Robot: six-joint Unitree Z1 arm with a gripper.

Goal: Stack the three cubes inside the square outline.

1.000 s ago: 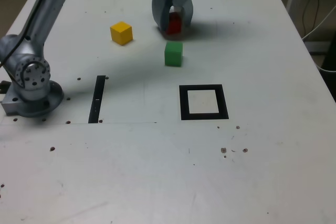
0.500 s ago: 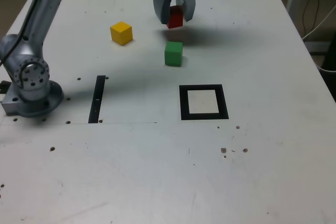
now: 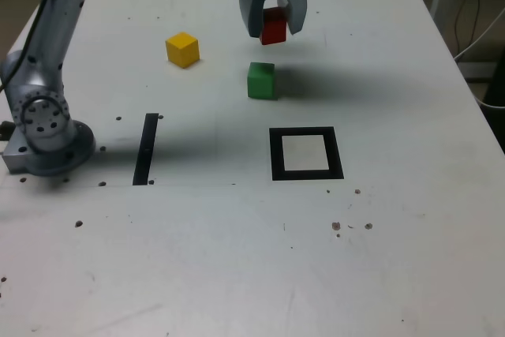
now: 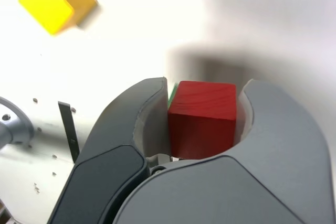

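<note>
My gripper (image 3: 273, 28) is shut on the red cube (image 3: 274, 26) and holds it in the air above the far part of the table, a little behind the green cube (image 3: 261, 80). In the wrist view the red cube (image 4: 202, 118) fills the space between the grey fingers (image 4: 134, 129), with a sliver of the green cube (image 4: 171, 93) showing behind it. The yellow cube (image 3: 182, 49) rests on the table toward the exterior view's left; the wrist view also shows the yellow cube (image 4: 55, 1). The square outline (image 3: 306, 153), black with a pale centre, lies nearer the camera with nothing in it.
The arm's grey base (image 3: 46, 128) stands at the exterior view's left edge. A thin black strip (image 3: 145, 148) lies beside it on the white table (image 3: 237, 258). Cables (image 3: 481, 29) hang past the table's right edge.
The gripper has lifted the red cube off the table and carried it slightly toward the exterior view's right. The green and yellow cubes have not moved.
</note>
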